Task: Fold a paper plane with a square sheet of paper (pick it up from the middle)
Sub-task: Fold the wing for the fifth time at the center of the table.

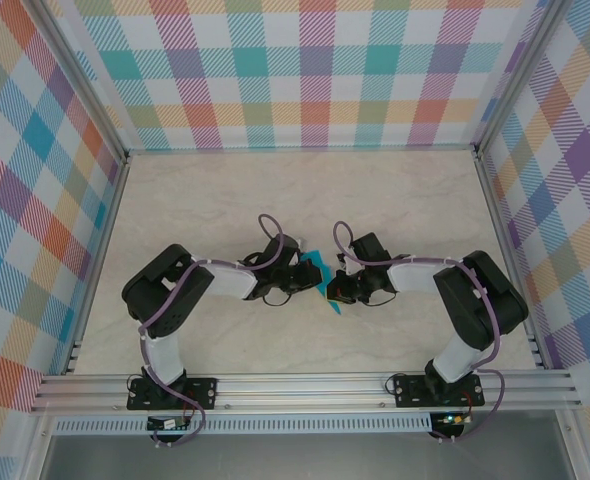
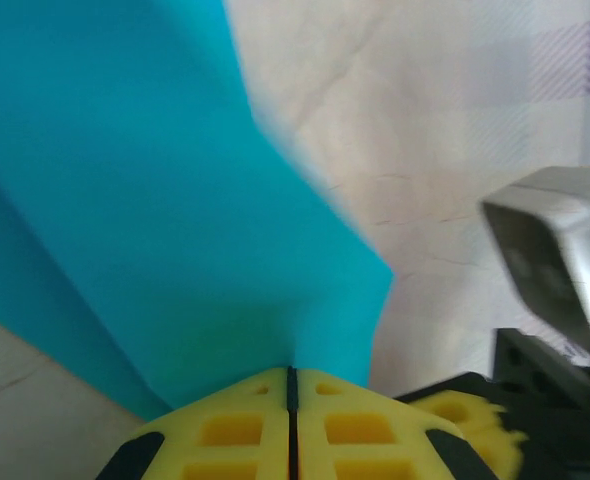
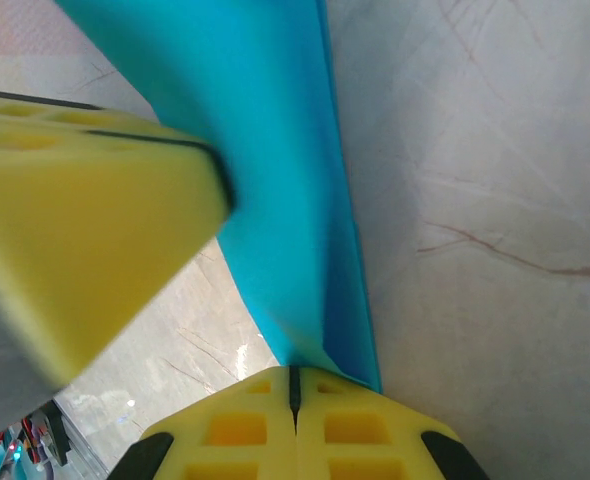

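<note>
The square sheet of paper point(image 1: 318, 265), teal-blue and creased into a narrower folded shape, hangs between my two grippers above the middle of the table. My left gripper point(image 1: 300, 273) comes at it from the left. In the left wrist view its yellow pads point(image 2: 235, 430) are shut, with the paper point(image 2: 155, 200) pinched in the seam of the left gripper point(image 2: 292, 372). My right gripper point(image 1: 337, 290) meets it from the right. In the right wrist view the folded paper point(image 3: 265, 150) runs down into the shut right gripper point(image 3: 295, 372). The left gripper's yellow finger point(image 3: 75, 220) sits close beside it.
The pale marbled tabletop point(image 1: 275, 190) lies under the paper, with plaid walls point(image 1: 305, 70) on three sides. An aluminium rail point(image 1: 305, 385) runs along the near edge by the arm bases. The right gripper's grey camera housing point(image 2: 550, 255) is near the left gripper.
</note>
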`<action>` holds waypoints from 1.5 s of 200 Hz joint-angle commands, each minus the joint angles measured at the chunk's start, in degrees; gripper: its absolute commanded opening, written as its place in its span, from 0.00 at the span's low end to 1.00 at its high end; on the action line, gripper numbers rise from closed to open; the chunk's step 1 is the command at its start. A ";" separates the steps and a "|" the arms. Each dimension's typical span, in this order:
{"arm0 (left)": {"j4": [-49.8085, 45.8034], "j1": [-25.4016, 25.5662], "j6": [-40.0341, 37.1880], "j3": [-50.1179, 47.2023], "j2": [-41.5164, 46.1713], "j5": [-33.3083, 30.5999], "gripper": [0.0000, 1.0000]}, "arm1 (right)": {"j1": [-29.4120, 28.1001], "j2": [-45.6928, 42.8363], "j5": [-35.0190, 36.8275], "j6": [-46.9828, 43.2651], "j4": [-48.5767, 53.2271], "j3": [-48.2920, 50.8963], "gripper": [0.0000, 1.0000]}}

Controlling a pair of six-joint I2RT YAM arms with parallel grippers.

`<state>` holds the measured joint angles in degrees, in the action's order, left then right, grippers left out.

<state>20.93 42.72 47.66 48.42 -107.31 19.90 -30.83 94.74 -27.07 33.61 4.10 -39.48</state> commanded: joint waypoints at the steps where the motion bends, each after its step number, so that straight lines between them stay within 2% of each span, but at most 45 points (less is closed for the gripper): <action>1: -1.09 -0.16 -2.20 2.68 -2.60 -1.30 0.07 | 0.13 2.37 4.04 -1.51 7.10 1.65 0.03; 36: -3.55 -1.69 -2.78 2.75 -4.08 -3.03 0.06 | 0.15 2.29 4.52 -2.27 8.41 1.36 0.01; 104: -8.31 -5.92 -6.00 5.35 -4.23 -1.04 0.06 | 0.16 2.83 6.02 -3.96 11.80 -0.22 0.00; 150: -13.97 -8.90 -8.81 9.62 -6.02 0.05 0.05 | 0.24 2.89 5.29 -5.28 12.59 -0.68 0.00; 269: -20.23 -17.03 -14.22 14.82 -8.53 4.05 0.05 | 0.33 3.90 2.08 -6.36 11.40 -0.75 0.00; 300: -24.06 -18.32 -15.98 18.92 -8.18 4.49 0.06 | 0.33 3.98 1.13 -6.46 11.35 -1.13 0.00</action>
<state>2.44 27.05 34.81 63.77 -114.08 27.68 -30.44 96.05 -27.81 29.04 8.21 -41.87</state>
